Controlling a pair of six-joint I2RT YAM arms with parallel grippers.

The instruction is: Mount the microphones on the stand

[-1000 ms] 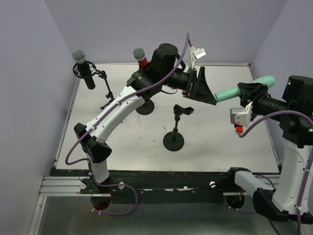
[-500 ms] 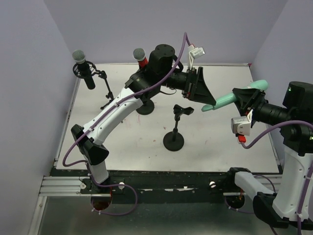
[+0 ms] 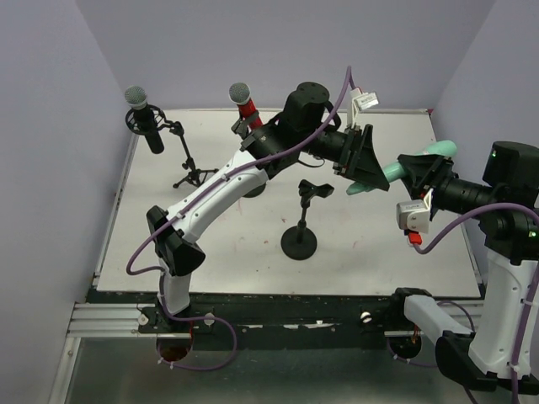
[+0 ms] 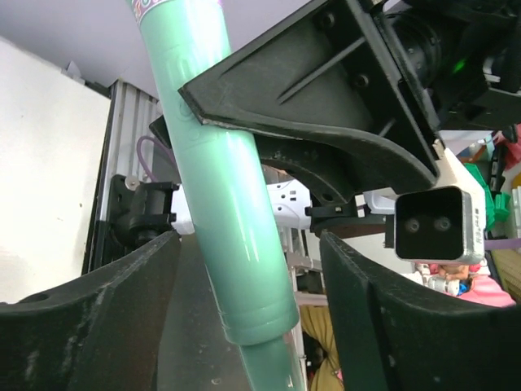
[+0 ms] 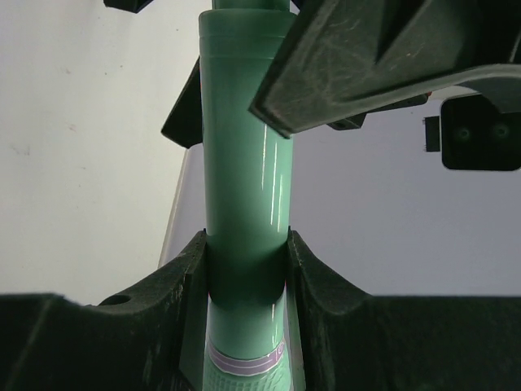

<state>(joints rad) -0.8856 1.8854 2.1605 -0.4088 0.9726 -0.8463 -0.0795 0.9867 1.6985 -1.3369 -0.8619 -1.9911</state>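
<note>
We log right gripper fingers pinching the mint-green microphone near its head, aloft over the counter (right half). Left gripper fingers spread astride its tail, gaps both sides.

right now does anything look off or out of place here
Nothing spilled or broken. The one thing out of place is the mint-green microphone, held in mid-air by the right gripper with the left gripper open around its tail end, while the clip on the middle stand sits empty.
</note>
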